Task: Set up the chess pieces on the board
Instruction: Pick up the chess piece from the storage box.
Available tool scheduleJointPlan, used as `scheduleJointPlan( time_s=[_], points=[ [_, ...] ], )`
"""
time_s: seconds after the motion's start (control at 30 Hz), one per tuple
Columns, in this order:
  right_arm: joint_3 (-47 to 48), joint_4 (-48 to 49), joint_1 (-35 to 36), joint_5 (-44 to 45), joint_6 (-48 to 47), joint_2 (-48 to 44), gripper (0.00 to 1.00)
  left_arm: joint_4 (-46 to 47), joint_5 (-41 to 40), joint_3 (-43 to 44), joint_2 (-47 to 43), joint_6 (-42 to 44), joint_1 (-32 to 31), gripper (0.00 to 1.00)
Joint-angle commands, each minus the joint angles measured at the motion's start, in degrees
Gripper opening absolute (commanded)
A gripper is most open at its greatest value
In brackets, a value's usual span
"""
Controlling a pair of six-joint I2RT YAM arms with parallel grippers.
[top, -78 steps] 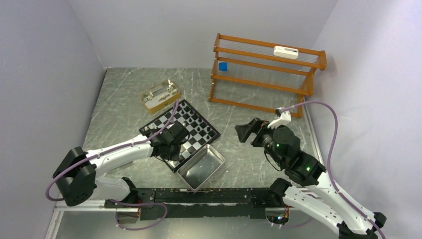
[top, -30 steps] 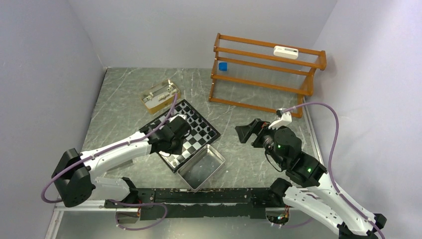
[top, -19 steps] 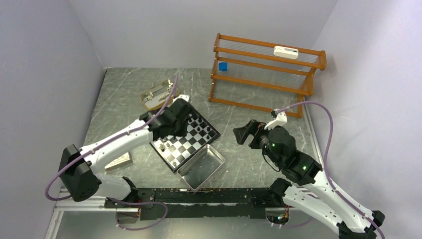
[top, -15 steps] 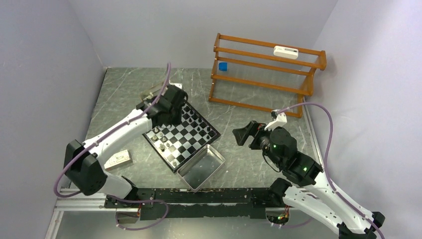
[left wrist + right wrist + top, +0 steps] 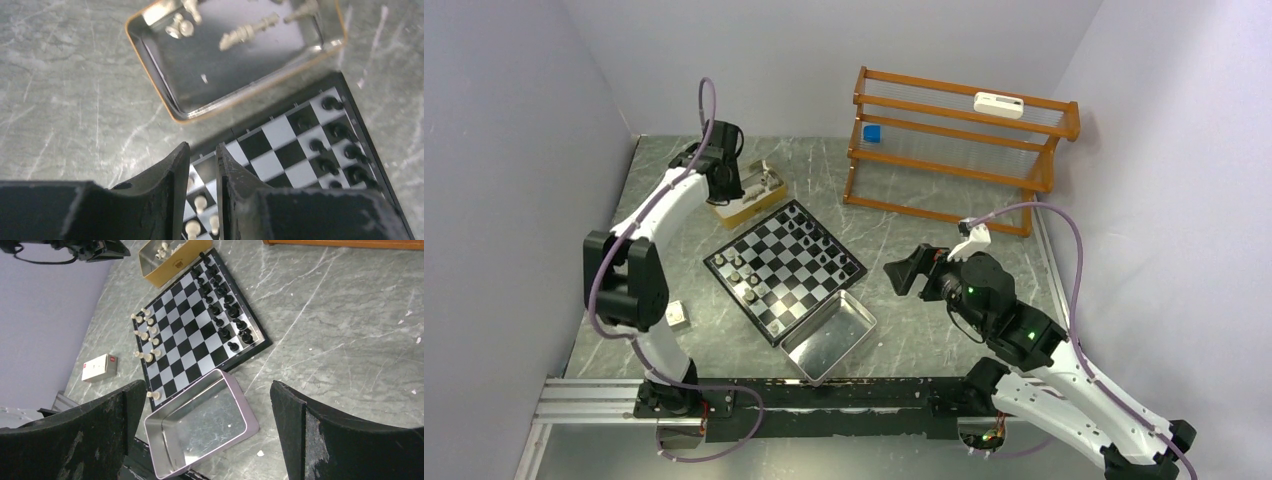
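Chess pieces (image 5: 248, 32) left to set up lie on their sides in the gold box (image 5: 165, 95), just ahead of the left gripper (image 5: 202, 146). Its jaws stand narrow, a thin slot between them, and that slot shows the board (image 5: 272, 132) with pale pieces on it. The fingertips hang over the left end of the box. The box's near rim sits a narrow strip of table away from the board's edge.

The longest pale piece in the box lies nearly crosswise to the wrist view, which is roughly the line along which the jaws close. By my reading the wrist must turn, or pick another piece, before it can close across a piece's narrow waist.

Farther out, pale pieces stand along the board's left side (image 5: 145, 335) and black ones fill two rows on its far-right side (image 5: 220, 295). A metal tray (image 5: 200, 425) lies empty at the near corner.

The right gripper (image 5: 909, 272) hovers wide and empty over the table to the right of the board, well apart from the box. The left arm is plainly nearer.

A second ago the left gripper was low over the board's left half. Half a second ago it was over the far corner, and now it has swung out to the box. The right arm has barely shifted.
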Motion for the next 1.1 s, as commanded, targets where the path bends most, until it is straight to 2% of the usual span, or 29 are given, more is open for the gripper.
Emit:
scheduleJointPlan(
  time_s=[0.0,0.17,0.3,0.43,1.07],
  points=[
    [0.42,0.74,0.10,1.37,0.16,-0.17,1.00,4.61,1.26,6.18,6.67,2.89,2.96,0.31],
    [1.24,0.10,0.10,1.79,-0.06,0.76,1.00,6.64,3.39,11.92,15.79,2.81,6.29,0.28],
    [1.48,0.19,0.10,2.73,-0.29,1.32,1.00,10.93,5.86,13.42,20.91,4.56,8.68,0.28],
    [1.48,0.63,0.10,3.34,-0.23,2.01,1.00,10.92,6.50,16.88,25.43,5.16,11.07,0.27],
    [0.83,3.06,0.10,3.37,-0.74,4.94,1.00,15.68,11.08,16.33,27.43,7.30,12.81,0.27]
  ],
)
